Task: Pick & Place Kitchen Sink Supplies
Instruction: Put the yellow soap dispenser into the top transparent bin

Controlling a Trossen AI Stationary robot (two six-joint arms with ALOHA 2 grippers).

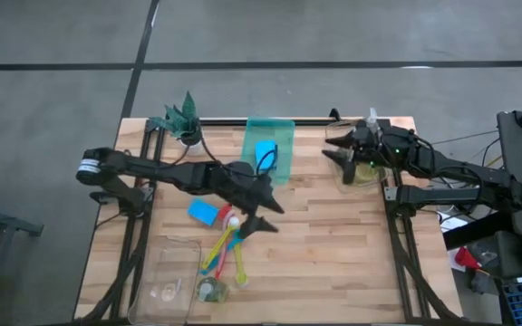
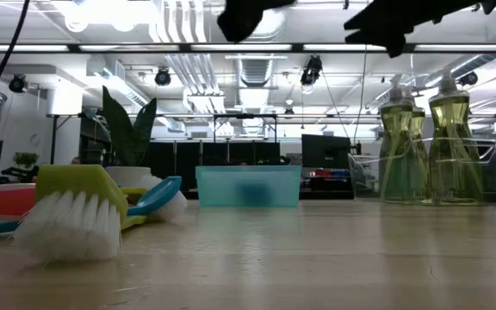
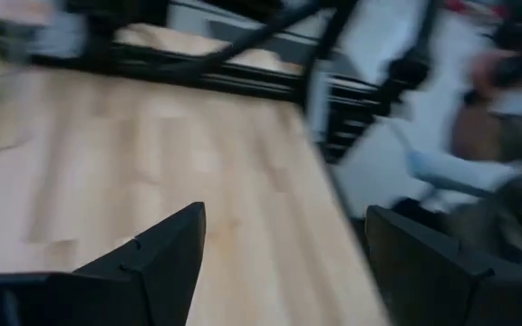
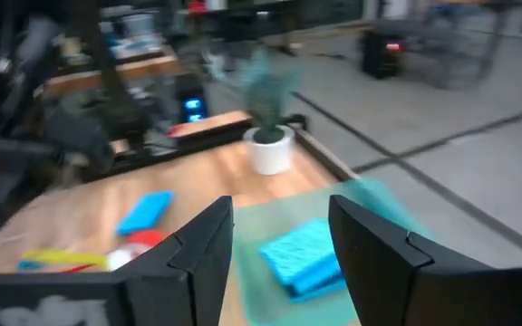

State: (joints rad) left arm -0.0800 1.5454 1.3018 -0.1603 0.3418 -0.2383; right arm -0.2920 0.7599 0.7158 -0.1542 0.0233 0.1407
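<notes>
Landmark: green tray (image 1: 269,148) at table's rear centre.

- Left of tray, toward front: loose blue sponge (image 1: 203,212); beyond it, brushes (image 1: 222,254) fanned beside clear tray (image 1: 165,276).
- Left gripper (image 1: 263,215): hovered just front of green tray, above brushes; fingers spread wide, nothing between them.
- Inside tray: second blue sponge (image 1: 266,154).
- Right of tray: soap bottles (image 1: 366,163) grouped in clear container.
- Right gripper (image 1: 337,149): between tray and bottles, fingers parted, empty.
</notes>
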